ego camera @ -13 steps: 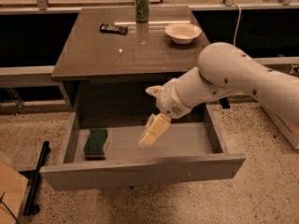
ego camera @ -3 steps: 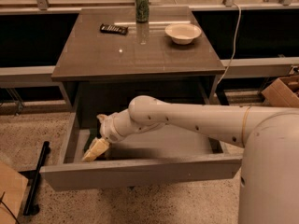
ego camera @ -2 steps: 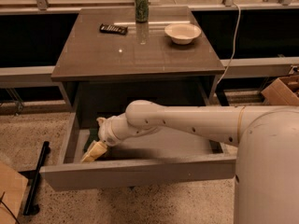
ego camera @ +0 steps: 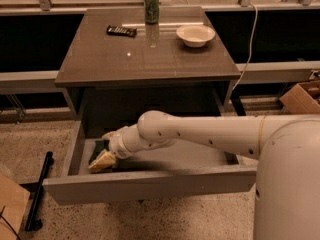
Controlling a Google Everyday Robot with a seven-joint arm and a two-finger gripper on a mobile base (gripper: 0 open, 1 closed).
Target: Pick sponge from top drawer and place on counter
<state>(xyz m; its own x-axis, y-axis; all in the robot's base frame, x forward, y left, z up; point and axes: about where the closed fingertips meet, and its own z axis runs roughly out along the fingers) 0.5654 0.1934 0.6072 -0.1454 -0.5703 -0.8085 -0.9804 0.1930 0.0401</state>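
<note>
Up on the counter (ego camera: 150, 59), a smooth, glossy brown-grey top, stands a green can (ego camera: 151, 6), its label too small to read. There's a flat black remote (ego camera: 121, 31) to its left and a round, pale, shallow bowl (ego camera: 195, 35) to its right.

Down below, the top drawer (ego camera: 150, 183) is pulled wide open, with a plain flat grey-brown front and no handle. The white, rounded arm (ego camera: 200, 130) stretches across it from the right.

The gripper (ego camera: 101, 161), tan-tipped, is down inside the drawer at its left end, close behind the front panel. Right against it, on the far side, sits the sponge (ego camera: 98, 148). Only a dark green strip of it shows, and its long axis seems to run front to back, though the gripper covers too much to be sure.

How far the gripper is spread, and whether it has hold of the sponge, can't be made out from this angle.

On the speckled floor (ego camera: 175, 219), a black bar (ego camera: 39, 190) lies to the left and a cardboard box (ego camera: 301, 96) sits at the right.
</note>
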